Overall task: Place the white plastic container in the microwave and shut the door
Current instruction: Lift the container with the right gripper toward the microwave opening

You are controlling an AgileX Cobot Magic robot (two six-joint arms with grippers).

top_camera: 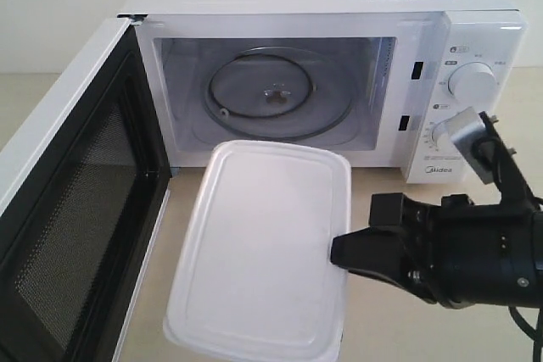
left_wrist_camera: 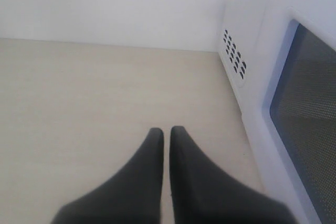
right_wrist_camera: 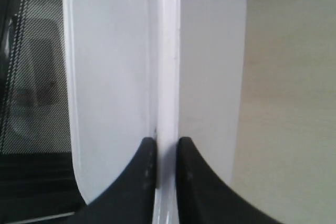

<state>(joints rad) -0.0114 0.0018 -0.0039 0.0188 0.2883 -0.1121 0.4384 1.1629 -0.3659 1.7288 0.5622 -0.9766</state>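
The white plastic container (top_camera: 263, 243) is in front of the microwave (top_camera: 331, 74), tilted, its far end near the cavity opening. My right gripper (top_camera: 339, 252) is shut on the rim of the container's right edge; in the right wrist view the fingers clamp the rim (right_wrist_camera: 168, 103) between lid and body, gripper (right_wrist_camera: 167, 142). The door (top_camera: 72, 201) stands swung wide open at the left, its dark mesh window facing in. The glass turntable (top_camera: 280, 95) lies bare inside. My left gripper (left_wrist_camera: 166, 130) is shut on nothing above the tabletop, beside the microwave's side wall (left_wrist_camera: 247, 56).
The pale wooden tabletop (left_wrist_camera: 79, 103) spreads around the microwave. Two round dials (top_camera: 471, 82) sit on the right panel, close to the right arm's wrist camera mount (top_camera: 471, 137). The open door takes up the left front area.
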